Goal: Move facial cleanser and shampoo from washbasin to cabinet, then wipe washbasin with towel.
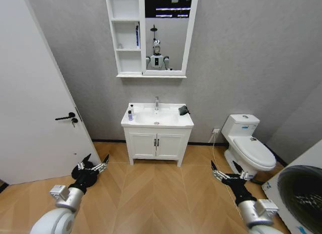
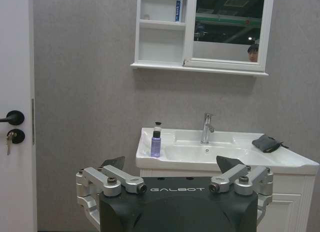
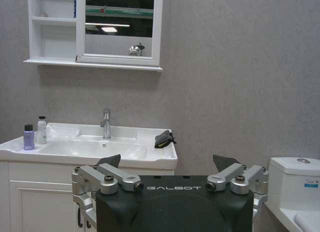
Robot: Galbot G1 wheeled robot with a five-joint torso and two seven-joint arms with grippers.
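Fingers (image 1: 81, 166) of left gripper (image 1: 93, 162) and right gripper (image 1: 227, 172) splayed, empty; towel (image 1: 183, 110) on washbasin (image 1: 166, 121) at 3 o'clock of tap (image 1: 156, 103).

To my left I see a white door (image 1: 30, 93) with a black handle (image 1: 66, 117). A white toilet (image 1: 247, 143) stands at the grey wall (image 1: 241, 53), on a wooden herringbone floor (image 1: 156, 193). A washing machine (image 1: 302, 193) is near it.
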